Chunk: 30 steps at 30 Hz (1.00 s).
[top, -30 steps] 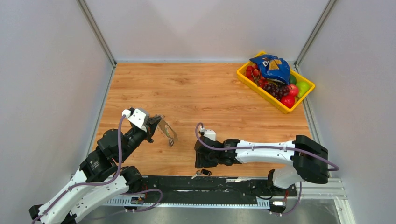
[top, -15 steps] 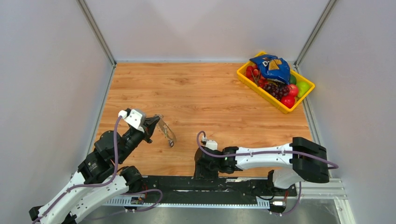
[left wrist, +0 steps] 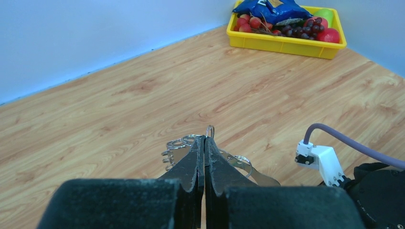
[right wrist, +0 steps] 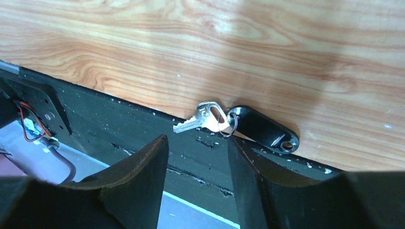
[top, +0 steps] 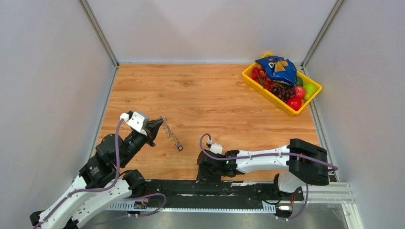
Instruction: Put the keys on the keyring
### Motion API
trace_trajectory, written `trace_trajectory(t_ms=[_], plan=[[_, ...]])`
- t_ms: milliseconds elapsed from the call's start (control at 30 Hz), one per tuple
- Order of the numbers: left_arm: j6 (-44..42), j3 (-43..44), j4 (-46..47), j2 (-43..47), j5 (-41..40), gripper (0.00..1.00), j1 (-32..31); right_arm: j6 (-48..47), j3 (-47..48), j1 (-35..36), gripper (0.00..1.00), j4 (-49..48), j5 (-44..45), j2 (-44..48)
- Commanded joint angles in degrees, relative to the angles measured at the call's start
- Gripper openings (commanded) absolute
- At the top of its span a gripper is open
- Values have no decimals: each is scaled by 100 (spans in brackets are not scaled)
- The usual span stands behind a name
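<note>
Bench: a wood-grain bench (top: pixel 205 95) between pale walls, with a black metal strip (top: pixel 191 186) running along its near edge.

Left arm: a white and black arm (top: pixel 95 181) rises from the near left corner, its wrist over the left part of the bench.

Left jaws: pressed fully together, pinching the keyring by its near edge.

Keyring: a large thin silver-grey metal hoop (top: pixel 172 136). In the top view it shows almost edge-on, slanting from the left jaws toward the middle of the bench. In the left wrist view small wire rings on it (left wrist: pixel 177 143) show on either side of the closed jaws. Whether its far end touches the wood cannot be told.

Right arm: a white and black arm (top: pixel 260 160) lies low along the near edge, reaching from its base on the right toward the middle.

Right jaws: wide apart and empty, pointing down over the bench's near edge, with the key below the gap and untouched.

Key: a small silver key (right wrist: pixel 203 118) with a short blade, joined by a wire loop to an oblong black plastic tag (right wrist: pixel 265 130). It lies flat at the near edge, the blade over the black strip and the tag along the wood's border. The right wrist hides it in the top view. It is well apart from the keyring.

Tray: a yellow plastic tray (top: pixel 265 93) in the far right corner holds red and green fruit, dark grapes and a blue crinkled bag (top: pixel 277 68).
</note>
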<state>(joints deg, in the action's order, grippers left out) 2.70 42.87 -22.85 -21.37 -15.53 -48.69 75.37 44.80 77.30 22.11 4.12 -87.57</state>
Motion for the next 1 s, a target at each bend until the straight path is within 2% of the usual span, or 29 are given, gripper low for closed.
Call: trace_trajectory(t_ms=[0, 333, 700, 967], plan=[[64, 33, 439, 42, 15, 0, -12, 283, -149, -135, 54, -210, 285, 158], [34, 26, 457, -40, 6, 0, -17, 128, -349, -468, 51, -201, 370, 349], [11, 17, 440, -146, -25, 0, -11, -216, -220, -540, 30, -211, 217, 281], [11, 22, 431, -140, -32, 0, -18, -245, -231, -450, 24, -242, 138, 365]])
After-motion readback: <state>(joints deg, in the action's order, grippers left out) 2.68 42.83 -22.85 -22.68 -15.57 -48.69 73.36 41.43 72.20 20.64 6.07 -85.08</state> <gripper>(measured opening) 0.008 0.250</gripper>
